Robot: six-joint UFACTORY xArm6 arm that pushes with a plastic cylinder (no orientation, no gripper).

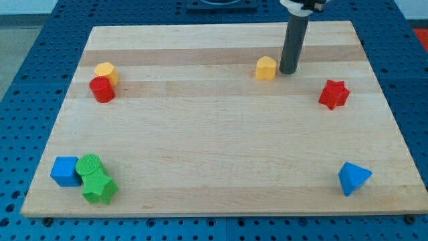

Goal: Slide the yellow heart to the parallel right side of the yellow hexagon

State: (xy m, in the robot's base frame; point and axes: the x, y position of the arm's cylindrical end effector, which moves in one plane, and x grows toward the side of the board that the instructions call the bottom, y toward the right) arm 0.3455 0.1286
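The yellow heart (265, 67) lies on the wooden board (221, 134) near the view's top, right of centre. My tip (287, 71) stands just to the right of the heart, close to it; I cannot tell if they touch. The yellow hexagon (105, 71) sits far to the view's left, near the board's left edge, with a red cylinder (102, 89) touching its lower side.
A red star (334, 94) lies at the view's right. A blue triangle-shaped block (352, 178) sits at the bottom right. At the bottom left a blue cube (65, 171), a green cylinder (89, 165) and a green star (99, 189) are clustered together.
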